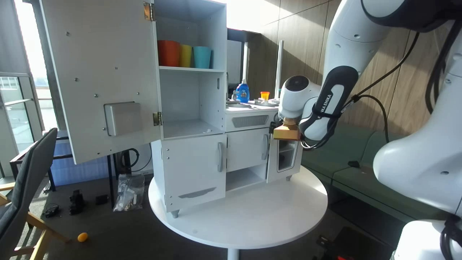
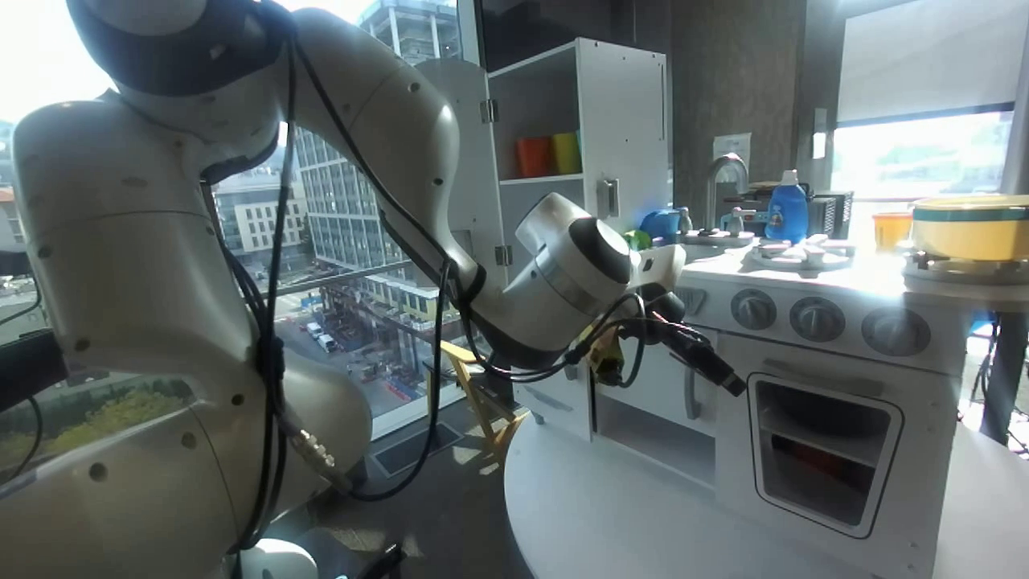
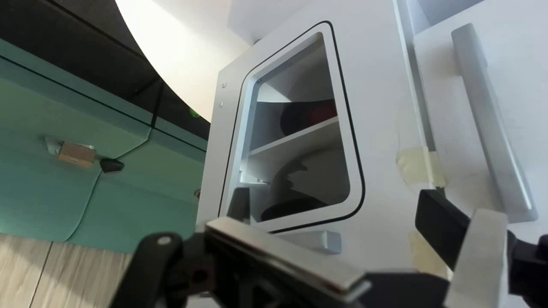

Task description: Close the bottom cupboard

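Bottom cupboard [image 1: 195, 180] low, left of centre in exterior view, under tall open door [image 1: 104, 72]. Short rectangular door [image 1: 193, 162] looks flush; closing step seems done, though hairline gap impossible to rule out. Next move probably calls for retreat, no grasp. Short door smooth, white, boardlike; handle [image 1: 220, 157] stout grey bar. Pincer [image 3: 368, 244], bottom of wrist view, apart, gripping nothing, near round-cornered oven door [image 3: 349, 149]. Tabletop [image 1: 260, 216] round, white.

Kitchen [image 1: 191, 164]: white; handles [image 1: 220, 157] grey. Cups [image 1: 185, 56]: red-orange, yellow, turquoise. Bottle [image 1: 243, 93]: blue. Pot [image 2: 969, 237]: yellow, teal band [image 2: 969, 211]. Table [image 1: 267, 216]: white. Sofa [image 3: 141, 192]: green. Wall [image 1: 301, 45]: brown wood grain. Chair [image 1: 30, 177]: dark grey. Arm [image 1: 422, 166]: white, black. Gripper [image 3: 338, 218]: black, pale pads [image 3: 477, 261].
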